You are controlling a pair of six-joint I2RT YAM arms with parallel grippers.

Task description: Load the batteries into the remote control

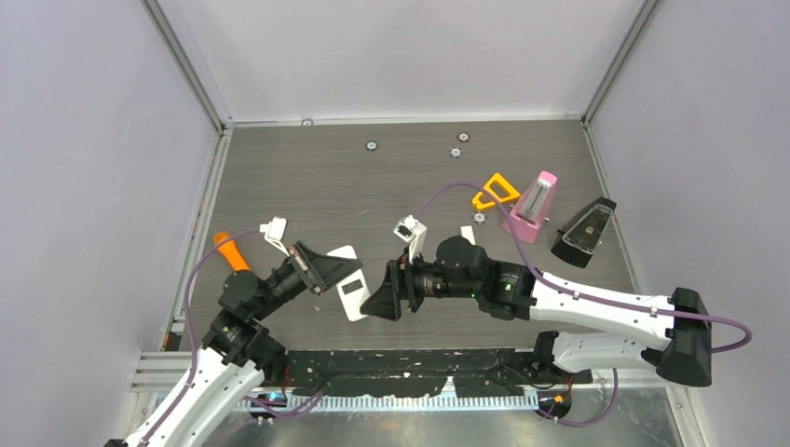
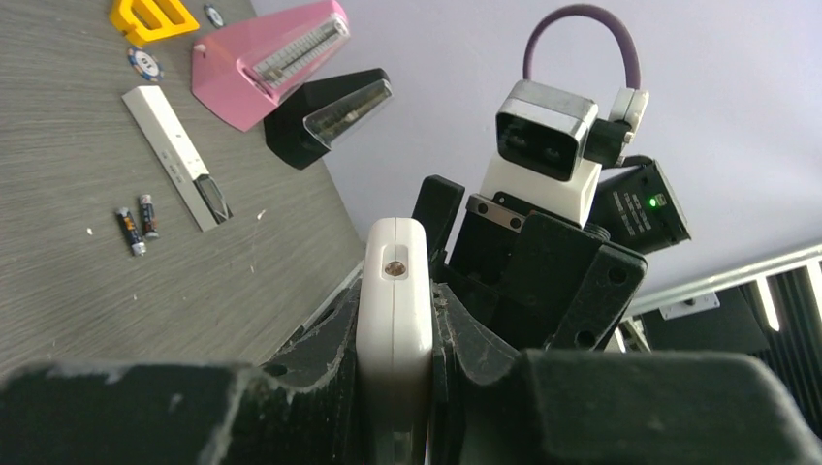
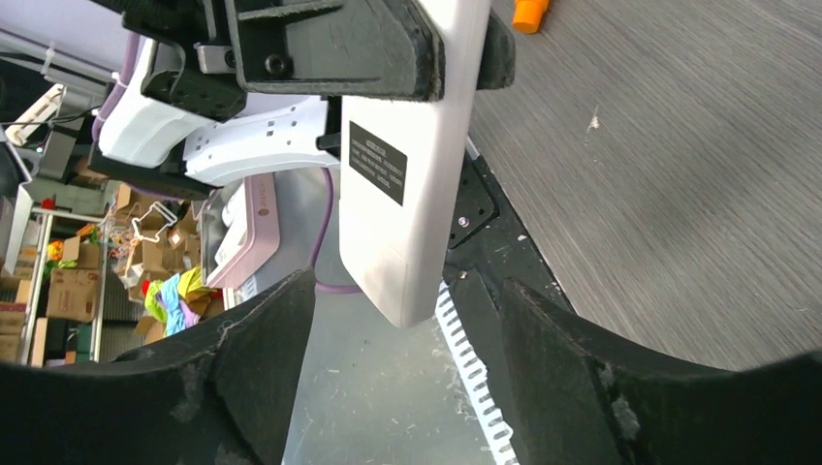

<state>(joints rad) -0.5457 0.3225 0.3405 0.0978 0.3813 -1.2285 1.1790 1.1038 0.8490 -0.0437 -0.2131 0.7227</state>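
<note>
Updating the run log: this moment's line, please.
left tool: shut on remote | right tool: open, flanking remote's end | batteries: two on table

Soft, even overhead light bathes the grey wood-grain tabletop (image 1: pixel 307 177); shadows are faint, wrist-view foregrounds blurred and dark.

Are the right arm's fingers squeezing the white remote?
No, the right fingers stand apart, with a gap on either side of the white remote.

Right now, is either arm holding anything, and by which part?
The left fingers clamp the remote across its flat faces, one end sticking out. The right fingers stand open around that end, gripping nothing.
</note>
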